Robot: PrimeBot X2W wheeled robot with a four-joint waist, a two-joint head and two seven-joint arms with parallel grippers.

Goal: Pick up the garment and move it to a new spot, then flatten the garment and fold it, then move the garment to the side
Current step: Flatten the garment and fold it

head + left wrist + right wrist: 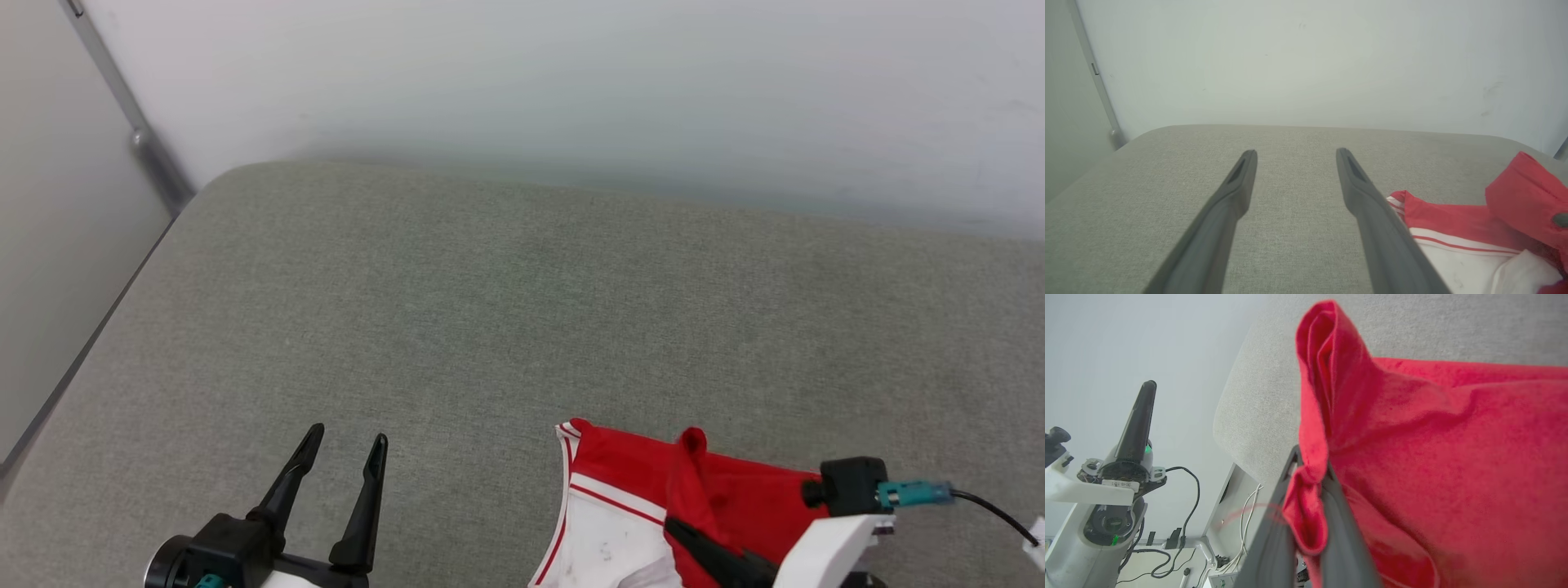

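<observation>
My right gripper [1311, 459] pinches red jersey [735, 490] fold, near right on grey cushion [490, 310]. Left gripper [347, 437] wide, empty. Relocation step, I judge; next needs release of the fold.

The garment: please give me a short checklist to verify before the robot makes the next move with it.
1. Right claw shut on a fold of the garment: ok.
2. Left claw open, holding nothing: ok.
3. Left claw apart from the garment: ok.
4. Bare grey surface ahead for a new spot: ok.
5. Garment lying flat: not ok, a fold is held up.
6. Which face is up: cannot tell.
</observation>
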